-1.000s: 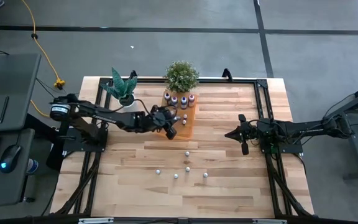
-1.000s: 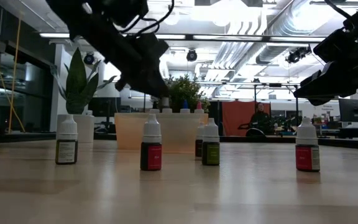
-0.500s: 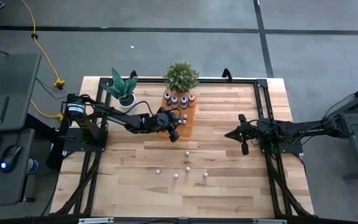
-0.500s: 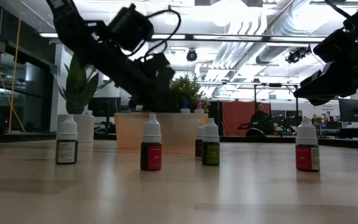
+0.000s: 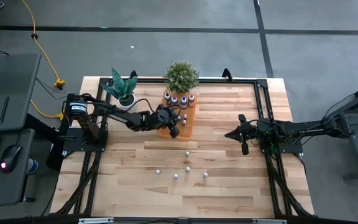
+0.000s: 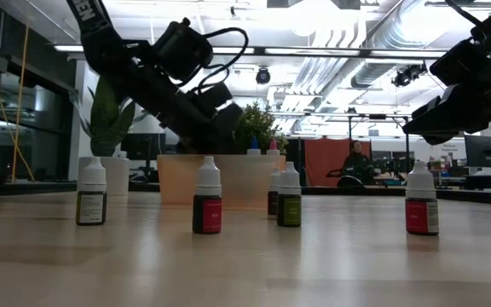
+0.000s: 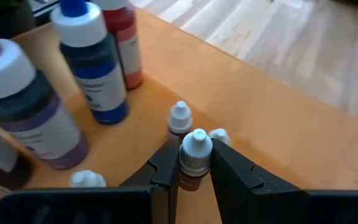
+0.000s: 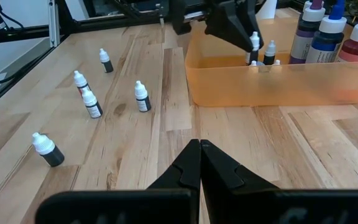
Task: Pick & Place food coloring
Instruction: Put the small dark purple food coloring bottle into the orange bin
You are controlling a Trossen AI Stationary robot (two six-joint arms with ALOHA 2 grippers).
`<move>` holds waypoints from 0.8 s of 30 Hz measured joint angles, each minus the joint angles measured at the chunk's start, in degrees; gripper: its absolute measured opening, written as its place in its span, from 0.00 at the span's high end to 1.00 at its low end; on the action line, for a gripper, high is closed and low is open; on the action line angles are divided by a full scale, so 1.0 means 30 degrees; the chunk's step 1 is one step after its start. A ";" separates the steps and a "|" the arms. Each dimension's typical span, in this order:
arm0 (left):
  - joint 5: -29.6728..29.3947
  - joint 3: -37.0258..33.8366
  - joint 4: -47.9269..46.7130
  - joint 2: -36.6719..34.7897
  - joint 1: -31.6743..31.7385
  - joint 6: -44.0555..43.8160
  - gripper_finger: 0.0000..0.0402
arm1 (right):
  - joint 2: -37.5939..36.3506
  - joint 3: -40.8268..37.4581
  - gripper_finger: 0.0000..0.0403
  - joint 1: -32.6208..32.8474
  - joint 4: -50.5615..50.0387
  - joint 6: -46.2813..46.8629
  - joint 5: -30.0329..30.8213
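Bottle (image 7: pixel 194 163) of food coloring, white cap, reddish-brown body, gripped upright by left tool (image 7: pixel 190 171), right tool (image 8: pixel 200 163) clenched.

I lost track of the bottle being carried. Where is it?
The small bottle sits pinched in the left gripper, inside the orange tray, beside tiny bottles and near the larger blue bottle.

tray (image 8: pixel 278 84): translucent orange | held bottle (image 7: pixel 194 165): white cap, red-brown body | table (image 5: pixel 229 193): pale wood planks

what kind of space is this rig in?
Likely a robotics lab or industrial workshop: bare concrete floor, exposed ceiling ducts, a wooden table on a metal frame, and a desk with a mouse alongside.
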 joint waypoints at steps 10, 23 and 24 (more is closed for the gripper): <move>0.0020 0.0036 0.0071 0.0354 0.0133 0.0015 0.83 | 0.0000 0.0004 1.00 -0.0001 0.0000 0.0003 -0.0001; 0.0275 0.0080 0.0597 0.0918 0.0089 0.0328 0.83 | 0.0000 0.0000 1.00 0.0005 0.0000 0.0003 0.0006; 0.0282 0.0080 0.0590 0.0918 0.0089 0.0323 0.83 | 0.0000 0.0004 1.00 0.0002 0.0000 0.0003 0.0003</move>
